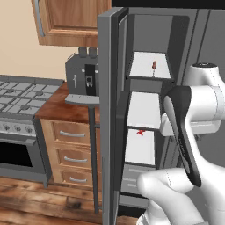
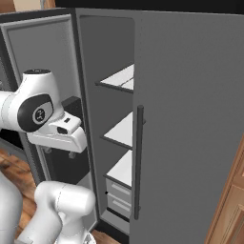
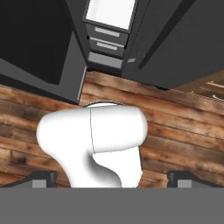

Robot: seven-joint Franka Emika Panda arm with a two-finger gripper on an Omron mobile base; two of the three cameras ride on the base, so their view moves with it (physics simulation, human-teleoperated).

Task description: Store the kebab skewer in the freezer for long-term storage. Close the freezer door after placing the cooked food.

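Inside the open freezer [image 1: 149, 105], the kebab skewer [image 1: 154, 65] lies on the top shelf [image 1: 143, 68], while the end effector [image 3: 112, 177] hangs empty, fingers spread wide, over the wooden floor [image 3: 175, 131].

White freezer shelves [image 1: 143, 110], kebab skewer [image 1: 154, 65] on the top shelf, small red item [image 1: 140, 132] lower.

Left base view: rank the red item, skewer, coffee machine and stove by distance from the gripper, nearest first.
From the open gripper, hanging in front of the shelves:
1. red item, lowest shelf, just to its left.
2. skewer, top shelf, above it.
3. coffee machine, left, past the open door.
4. stove, far left.
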